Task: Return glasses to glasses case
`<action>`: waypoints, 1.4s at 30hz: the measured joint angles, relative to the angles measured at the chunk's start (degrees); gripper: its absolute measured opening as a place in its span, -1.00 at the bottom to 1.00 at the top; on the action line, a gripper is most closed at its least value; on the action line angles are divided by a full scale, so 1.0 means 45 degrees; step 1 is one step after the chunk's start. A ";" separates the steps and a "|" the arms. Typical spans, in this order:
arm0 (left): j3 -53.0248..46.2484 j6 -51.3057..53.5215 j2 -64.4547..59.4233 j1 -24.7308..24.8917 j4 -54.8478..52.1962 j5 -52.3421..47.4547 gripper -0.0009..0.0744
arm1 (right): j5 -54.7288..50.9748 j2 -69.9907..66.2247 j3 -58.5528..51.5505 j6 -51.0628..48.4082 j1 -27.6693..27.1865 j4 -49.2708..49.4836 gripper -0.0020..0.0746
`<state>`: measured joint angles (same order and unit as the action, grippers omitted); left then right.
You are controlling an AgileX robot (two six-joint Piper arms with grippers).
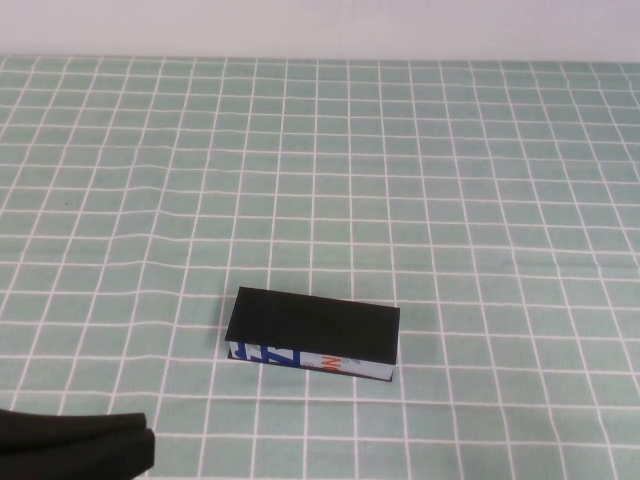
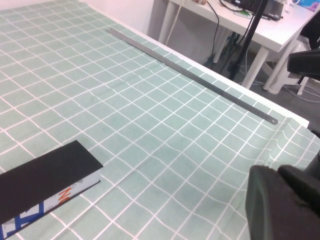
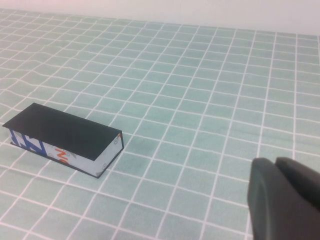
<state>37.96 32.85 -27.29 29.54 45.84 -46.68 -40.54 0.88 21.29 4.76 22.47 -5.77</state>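
The glasses case (image 1: 315, 330) lies closed on the green checked cloth, near the front middle, black lid up and its white front side with blue and orange print facing me. It also shows in the left wrist view (image 2: 45, 180) and in the right wrist view (image 3: 62, 132). The glasses are not in view. My left gripper (image 1: 148, 442) is shut and empty at the front left corner, well left of the case; its fingers (image 2: 265, 200) are pressed together. My right gripper (image 3: 276, 164) is shut and empty, off to the case's right, outside the high view.
A long metal strip (image 2: 190, 75) runs along the table's edge in the left wrist view, with a white desk (image 2: 250, 20) and cables beyond it. A white wall (image 1: 320, 25) bounds the far side. Green checked cloth (image 1: 450, 200) covers the table.
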 joint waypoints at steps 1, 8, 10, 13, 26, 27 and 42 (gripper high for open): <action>0.0000 0.0000 0.0000 0.0000 0.0000 0.0000 -0.99 | 0.0000 0.0000 0.0000 0.0000 0.0000 0.0000 -0.98; 0.0000 0.0000 0.0000 0.0000 -0.0048 0.0000 -0.99 | 0.0000 0.0000 0.0000 0.0000 0.0000 0.0000 -0.98; 0.0000 0.0154 0.0000 0.0000 -0.0366 0.0090 -0.99 | 0.0000 0.0000 0.0000 0.0000 0.0000 0.0000 -0.98; -0.0128 0.0267 0.0273 0.0000 -0.1310 0.0641 -0.99 | 0.0000 0.0000 0.0000 0.0000 0.0000 0.0000 -0.98; -0.3636 -0.8399 0.4568 -0.3030 -1.1706 0.4110 -0.99 | 0.0000 0.0000 0.0000 0.0000 0.0000 0.0000 -0.98; -0.4003 -0.8809 0.4933 -0.3401 -1.2118 0.4131 -0.99 | 0.0000 0.0000 0.0000 0.0000 0.0000 0.0023 -0.98; -0.8567 -0.8984 0.6183 -0.4740 -1.2649 0.4887 -0.99 | 0.0068 0.0000 0.0000 0.0000 0.0000 0.0046 -0.98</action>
<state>-0.59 -7.58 0.54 8.21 -11.08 -24.69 -40.23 0.88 21.29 4.76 22.47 -5.56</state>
